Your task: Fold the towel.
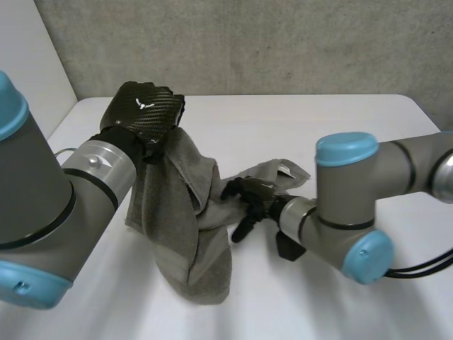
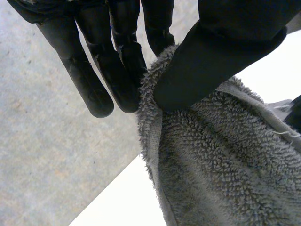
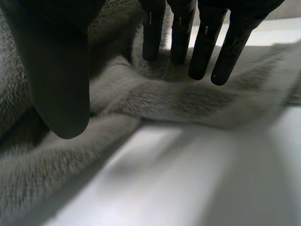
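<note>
A grey terry towel hangs in a bunched drape from my left hand, which is raised above the table's back left. Its lower part rests on the table. In the left wrist view the thumb pinches the towel's hemmed edge against the fingers. My right hand is low at the towel's right side, where a flap lies flat on the table. In the right wrist view its fingers are straight, the thumb stands apart, and they hover just above the towel without gripping it.
The white table runs to a grey wall at the back. My right forearm lies across the table's right side. Bare tabletop lies under the right palm.
</note>
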Controlling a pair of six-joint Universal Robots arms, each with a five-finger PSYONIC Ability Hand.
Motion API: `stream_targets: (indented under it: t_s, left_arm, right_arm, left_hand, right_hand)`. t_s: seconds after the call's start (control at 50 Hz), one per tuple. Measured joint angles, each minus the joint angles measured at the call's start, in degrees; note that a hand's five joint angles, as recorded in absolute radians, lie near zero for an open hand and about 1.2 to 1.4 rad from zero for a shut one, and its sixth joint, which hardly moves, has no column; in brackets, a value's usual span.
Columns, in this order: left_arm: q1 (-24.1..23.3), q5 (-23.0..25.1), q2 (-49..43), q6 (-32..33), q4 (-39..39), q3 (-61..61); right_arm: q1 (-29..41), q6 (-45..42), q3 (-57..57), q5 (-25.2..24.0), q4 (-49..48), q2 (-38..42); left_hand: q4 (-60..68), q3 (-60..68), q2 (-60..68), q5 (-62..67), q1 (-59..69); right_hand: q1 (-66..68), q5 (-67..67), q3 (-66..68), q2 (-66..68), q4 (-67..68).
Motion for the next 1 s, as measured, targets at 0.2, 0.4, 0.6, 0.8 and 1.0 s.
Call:
stream_targets:
  t_s: [0.2,0.4,0.6,0.8,1.0]
  left_arm:
    - [-3.29,-0.06,4.17,-0.11,0.03,-1.95]
    - [-3.37,-0.12,5.25,-0.17,0.22,-2.10]
    - [2.30,0.01,2.77,0.41,1.85,-2.06]
    - [5.21,1.21,-0.88,0.67,1.76,-2.40]
    - [4.06,6.11,-7.78,2.32,-0.28,-4.06]
  right_arm:
    - [4.90,8.16,-8.94,3.22,-7.97,8.60]
    - [7.15,8.14,-16.97,8.41,-7.93,14.76]
    - [-0.98,-0.40,-9.88,6.90,-5.69,-5.80]
    - [-12.65,-27.30,-8.96,-5.34,17.16,-17.83]
    - [-12.68,-46.98,-5.70,-4.17,30.47,-15.66]
  left_hand:
    - [0.00,0.00,0.00,0.00,0.00]
    - [0.00,0.00,0.00,0.00,0.00]
    - [0.00,0.00,0.00,0.00,0.00]
    - [0.00,0.00,0.00,-0.01,0.00]
    - [0.00,0.00,0.00,-0.01,0.00]
  right_hand:
    - [0.17,0.73,0.24,0.10,0.43]
    - [34.75,42.62,43.63,42.62,45.07]
    - [34.75,43.25,44.02,42.62,45.48]
    - [34.75,43.48,44.02,42.62,45.48]
    - [34.75,43.52,44.46,42.62,45.48]
